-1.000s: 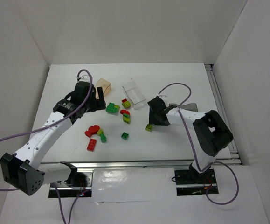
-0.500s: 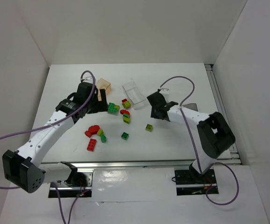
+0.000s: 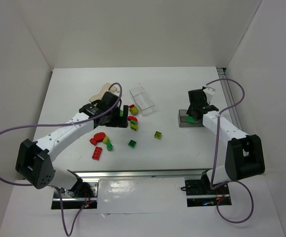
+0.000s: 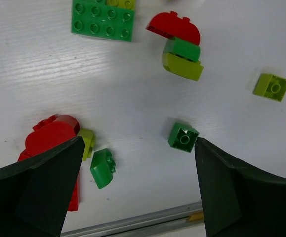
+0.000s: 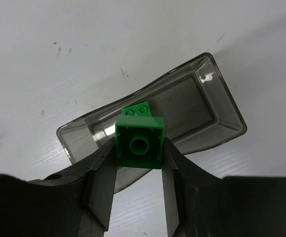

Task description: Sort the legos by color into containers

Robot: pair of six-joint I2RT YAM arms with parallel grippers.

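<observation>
My right gripper [image 3: 194,112] is shut on a dark green lego [image 5: 139,144] and holds it above the dark smoky grey tub [image 5: 207,103], which stands at the right [image 3: 184,119]. A bit of studded green [image 5: 143,109] shows just behind the held brick, over the tub's floor. My left gripper [image 4: 138,197] is open and empty above the loose legos: a green plate [image 4: 103,19], a red, green and yellow-green stack [image 4: 181,48], a small green brick [image 4: 183,137], a curved green brick [image 4: 103,168] and red bricks [image 4: 51,136]. The clear tub [image 3: 142,98] and the orange-tinted tub [image 3: 103,91] stand behind.
A yellow-green brick [image 3: 158,134] lies alone between the arms. A red brick [image 3: 97,153] lies nearest the front rail [image 3: 143,173]. White walls close in the table on the left, back and right.
My right gripper has swung right from the table's middle to above the grey tub with the green lego. My left gripper has moved right, off the orange tub to above the loose legos.
</observation>
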